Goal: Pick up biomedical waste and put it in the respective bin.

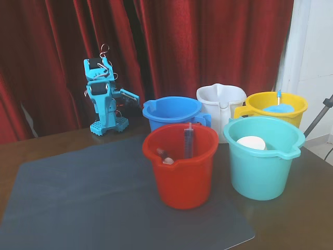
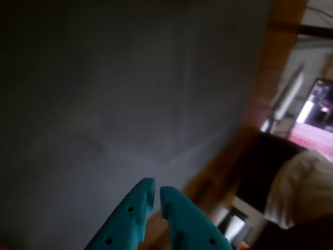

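**Cup's binned, nothing left to grab**

Teal bucket [image 1: 260, 169], right of fixed view, is holding the cup [image 1: 252, 142] w/ white rim showing. Your gripper [image 2: 156, 196], bottom of wrist view, is sitting nearly closed & empty over the mat [image 2: 104, 104]. Risk: you're swinging back blind and clipping the red bucket [image 1: 182, 172].

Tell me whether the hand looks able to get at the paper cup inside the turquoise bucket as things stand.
Probably yes: the paper cup lies in the turquoise bucket, whose top is open and uncovered. The hand is folded back by the curtain, empty, so it must reach over the blue bucket.

A red bucket [image 1: 180, 164] holding a syringe [image 1: 188, 141] stands on a grey mat [image 1: 78, 203]. Behind it stand blue [image 1: 171, 112], white [image 1: 220, 101] and yellow [image 1: 276, 107] buckets before red curtains [image 1: 182, 47].
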Motion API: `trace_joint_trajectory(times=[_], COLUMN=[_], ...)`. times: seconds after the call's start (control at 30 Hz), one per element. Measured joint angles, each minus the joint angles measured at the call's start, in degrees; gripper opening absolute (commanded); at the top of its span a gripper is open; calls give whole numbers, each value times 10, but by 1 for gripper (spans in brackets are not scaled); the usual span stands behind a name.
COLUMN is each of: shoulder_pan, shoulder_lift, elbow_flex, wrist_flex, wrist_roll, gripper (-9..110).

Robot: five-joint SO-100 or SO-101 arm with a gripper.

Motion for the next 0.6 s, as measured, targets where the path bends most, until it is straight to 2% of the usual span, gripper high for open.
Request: trace_joint_trajectory(times=[0.4, 0.6], shoulder_pan=[218, 229], shoulder_lift=[14, 17], elbow_flex=[3, 3], wrist_flex=[136, 138], wrist_roll=[-1, -1], gripper=[0, 0])
